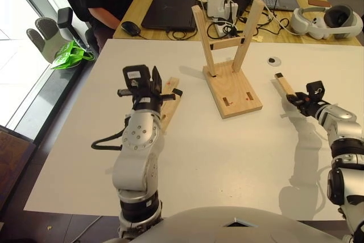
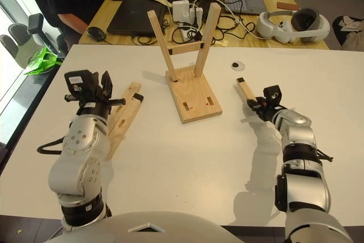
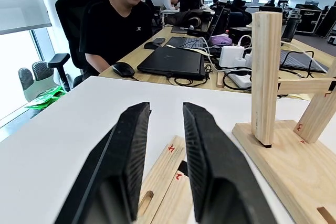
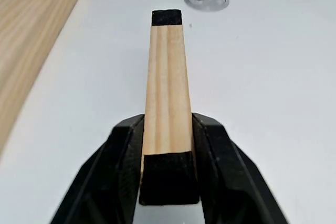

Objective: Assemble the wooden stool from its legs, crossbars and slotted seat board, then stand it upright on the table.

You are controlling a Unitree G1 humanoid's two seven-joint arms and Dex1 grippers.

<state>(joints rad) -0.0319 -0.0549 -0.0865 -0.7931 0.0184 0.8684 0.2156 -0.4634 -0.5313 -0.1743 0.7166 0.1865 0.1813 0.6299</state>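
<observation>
At table centre, the slotted seat board (image 1: 236,92) holds two upright legs (image 1: 203,41). Nine o'clock: left gripper (image 3: 164,116), spread apart, over loose legs (image 2: 126,115). Three o'clock: right gripper (image 4: 167,129) clamps a crossbar (image 4: 167,66).

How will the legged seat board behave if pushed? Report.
Probably stiff: the seat board looks like solid wood. Two tall legs rise from its far end, so a high push may tip it. Lying flat, it should slide if pushed low.
</observation>
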